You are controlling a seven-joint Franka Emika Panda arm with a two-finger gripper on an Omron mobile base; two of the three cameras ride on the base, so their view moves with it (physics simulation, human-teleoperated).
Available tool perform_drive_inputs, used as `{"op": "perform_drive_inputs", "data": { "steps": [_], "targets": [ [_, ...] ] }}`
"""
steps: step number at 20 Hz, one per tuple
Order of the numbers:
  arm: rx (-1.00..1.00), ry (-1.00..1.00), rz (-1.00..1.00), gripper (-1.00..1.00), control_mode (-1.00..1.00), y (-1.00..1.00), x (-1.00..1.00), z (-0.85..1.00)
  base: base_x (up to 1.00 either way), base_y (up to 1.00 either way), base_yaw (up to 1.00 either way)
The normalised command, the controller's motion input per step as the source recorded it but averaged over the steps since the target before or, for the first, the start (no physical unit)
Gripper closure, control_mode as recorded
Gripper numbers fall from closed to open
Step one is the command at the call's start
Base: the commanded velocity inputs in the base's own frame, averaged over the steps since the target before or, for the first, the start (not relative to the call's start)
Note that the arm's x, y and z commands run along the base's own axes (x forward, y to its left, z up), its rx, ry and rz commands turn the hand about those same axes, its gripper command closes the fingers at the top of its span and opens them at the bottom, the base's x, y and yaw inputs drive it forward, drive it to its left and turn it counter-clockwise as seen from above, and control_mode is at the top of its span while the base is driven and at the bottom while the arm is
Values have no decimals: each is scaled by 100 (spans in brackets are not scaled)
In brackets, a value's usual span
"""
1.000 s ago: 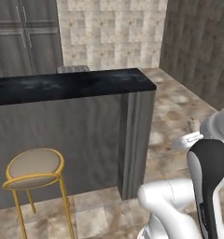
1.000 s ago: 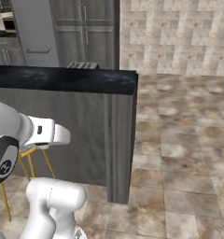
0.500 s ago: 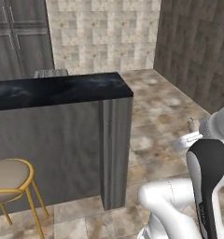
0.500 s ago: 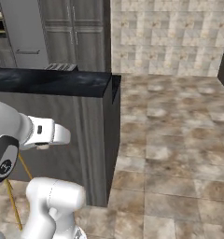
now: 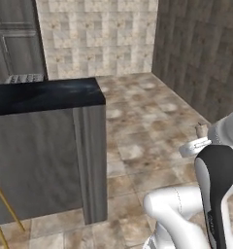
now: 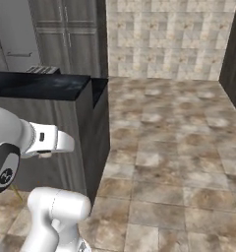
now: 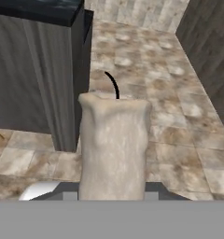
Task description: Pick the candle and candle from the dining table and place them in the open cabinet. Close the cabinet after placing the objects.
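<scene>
The gripper (image 7: 112, 193) is clamping the candle (image 7: 114, 144) — in the hand view the cream-beige, lumpy body is standing upright right in front of the camera, its curved black wick rising from the top, and the finger tips themselves are hiding behind the wax. In the left base view the candle (image 5: 201, 130) is showing as a small beige lump at the end of the white wrist, held out over open floor at the right side of the frame. The dining table (image 5: 45, 95) is sitting to the left, its glossy black top ending in a square corner above a grey wood-grain end panel; the candle is hanging well apart from that corner, clear of the table edge. In the right base view the same table (image 6: 46, 84) end is running down to the tiled floor (image 6: 179, 147), and beyond it a broad stretch of beige-brown tile is lying open all the way to the stone-tiled back wall. A dark wall is closing the right side in the left base view. Tall grey panelled doors (image 6: 75, 39) are standing behind the table. A yellow stool leg (image 5: 4, 204) is poking in at the lower left — close against the table front.
</scene>
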Motion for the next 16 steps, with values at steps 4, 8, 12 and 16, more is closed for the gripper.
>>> {"op": "perform_drive_inputs", "data": {
  "steps": [4, 8, 12, 16],
  "targets": [
    [0, 0, 0, 100, 100, 0, 0, 0, 24, -62, 0],
    [0, 0, 0, 100, 100, 0, 0, 0, 30, -59, 0],
    [0, 0, 0, 100, 100, 0, 0, 0, 35, -56, 0],
    [0, 0, 0, 100, 100, 0, 0, 0, 41, -51, 1]
  ]
}}
